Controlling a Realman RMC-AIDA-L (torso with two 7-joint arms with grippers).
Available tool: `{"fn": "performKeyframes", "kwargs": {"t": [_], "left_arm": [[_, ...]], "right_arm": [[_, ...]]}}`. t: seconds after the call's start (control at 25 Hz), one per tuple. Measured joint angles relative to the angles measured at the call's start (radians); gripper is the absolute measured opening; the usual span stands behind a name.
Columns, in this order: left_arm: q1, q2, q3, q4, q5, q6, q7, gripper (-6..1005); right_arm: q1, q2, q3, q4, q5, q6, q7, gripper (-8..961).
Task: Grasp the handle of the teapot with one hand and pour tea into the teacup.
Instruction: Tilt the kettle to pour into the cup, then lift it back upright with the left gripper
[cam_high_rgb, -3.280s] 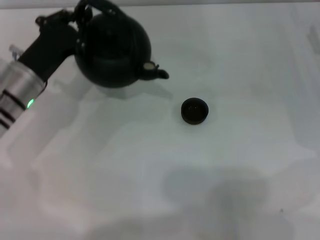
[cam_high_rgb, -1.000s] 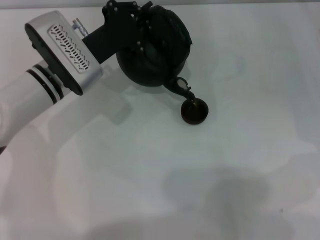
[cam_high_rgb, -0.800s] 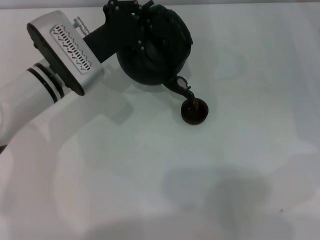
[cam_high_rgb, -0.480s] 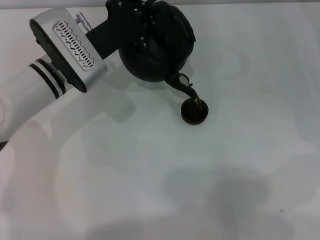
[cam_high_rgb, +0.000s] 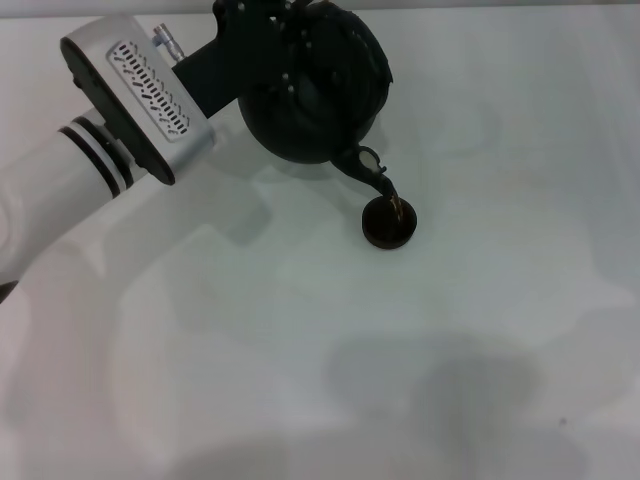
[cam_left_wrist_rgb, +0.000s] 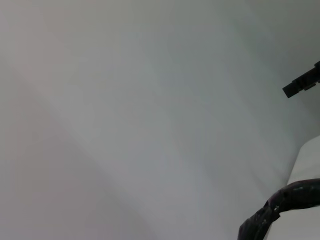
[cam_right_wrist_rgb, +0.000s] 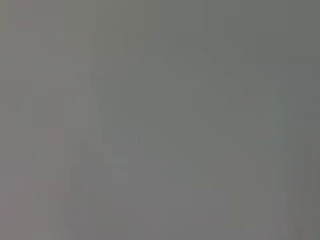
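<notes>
White, bare table carries the work. The large round black matte teapot is held tilted by the left gripper, pinched on its arched dark handle, so tea is poured from the spout into the small dark round teacup just beyond and below the gripper.

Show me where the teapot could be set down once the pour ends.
Bare table lies right of and in front of the teacup. It is crowded by the left end effector, whose teapot hangs tilted, spout over the cup.
</notes>
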Motion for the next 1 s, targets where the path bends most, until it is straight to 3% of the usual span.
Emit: {"fn": "performKeyframes", "kwargs": {"t": [0.4, 1.0], "left_arm": [[0.019, -0.001, -0.008, 0.010, -0.006, 0.000, 0.000, 98], [0.100, -0.005, -0.026, 0.078, -0.082, -0.001, -0.003, 99]], "right_arm": [[-0.003, -0.001, 0.000, -0.010, 0.000, -0.002, 0.000, 845], [0.003, -0.003, -0.004, -0.012, -0.001, -0.002, 0.001, 845]]}}
